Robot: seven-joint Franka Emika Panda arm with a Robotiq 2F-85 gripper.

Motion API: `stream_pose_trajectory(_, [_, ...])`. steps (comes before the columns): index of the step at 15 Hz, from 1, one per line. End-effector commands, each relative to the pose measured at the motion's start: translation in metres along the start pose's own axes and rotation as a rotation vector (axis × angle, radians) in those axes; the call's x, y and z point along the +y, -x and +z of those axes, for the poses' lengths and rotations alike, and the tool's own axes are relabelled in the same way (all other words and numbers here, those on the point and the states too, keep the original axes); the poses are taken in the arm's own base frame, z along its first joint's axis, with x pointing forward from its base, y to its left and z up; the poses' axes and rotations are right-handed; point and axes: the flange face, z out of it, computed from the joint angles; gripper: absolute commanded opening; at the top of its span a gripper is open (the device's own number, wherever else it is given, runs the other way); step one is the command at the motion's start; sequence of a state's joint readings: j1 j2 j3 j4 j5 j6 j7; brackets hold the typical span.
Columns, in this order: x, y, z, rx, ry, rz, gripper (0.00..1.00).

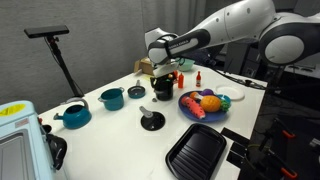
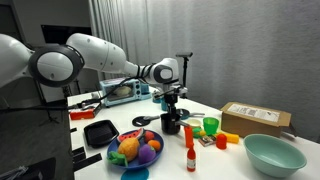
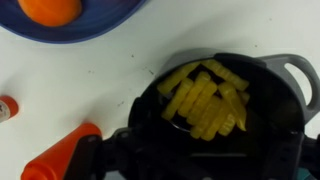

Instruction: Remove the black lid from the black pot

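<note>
The black pot (image 3: 215,95) stands uncovered, with yellow fries inside, and fills the wrist view. In both exterior views it sits right below my gripper (image 1: 160,80), which hangs close over the pot (image 1: 163,93). The black lid (image 1: 152,121) lies flat on the table, knob up, apart from the pot and nearer the table's front. It also shows in an exterior view (image 2: 143,121) beside the pot (image 2: 172,125). My gripper (image 2: 172,101) holds nothing that I can see. Its fingers merge with the dark pot, but they are wide open.
A blue plate of toy food (image 1: 203,106) stands next to the pot, with two teal pots (image 1: 112,98) (image 1: 73,115) further along. A black grill pan (image 1: 197,152) lies at the table edge. A red bottle (image 2: 189,160), green cup (image 2: 210,126), teal bowl (image 2: 273,153) and cardboard box (image 2: 255,118) stand nearby.
</note>
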State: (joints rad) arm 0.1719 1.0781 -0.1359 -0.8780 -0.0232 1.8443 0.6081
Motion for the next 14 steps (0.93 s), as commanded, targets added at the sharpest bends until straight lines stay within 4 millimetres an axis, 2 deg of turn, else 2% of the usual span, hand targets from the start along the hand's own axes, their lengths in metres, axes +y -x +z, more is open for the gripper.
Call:
stream_pose_trajectory(1, [0.004,-0.003,-0.001,-0.011,0.022,-0.015,1.00])
stream_pose_trajectory(4, [0.005,-0.004,-0.004,-0.009,0.023,-0.005,1.00])
stream_pose_trajectory(5, [0.005,-0.005,-0.004,-0.002,0.023,-0.007,0.88])
stream_pose_trajectory(6, [0.005,-0.005,-0.003,0.001,0.023,-0.008,0.72])
stream_pose_trajectory(10, [0.008,-0.008,-0.003,0.019,0.033,-0.007,0.42])
stream_pose_trajectory(11, [0.008,-0.008,-0.001,0.022,0.034,-0.008,0.39])
stream_pose_trajectory(12, [0.007,-0.008,0.001,0.024,0.032,-0.009,0.77])
stream_pose_trajectory(13, [0.007,-0.007,0.004,0.023,0.034,-0.013,0.70])
stream_pose_trajectory(14, [0.005,-0.005,0.008,0.019,0.046,-0.018,0.70])
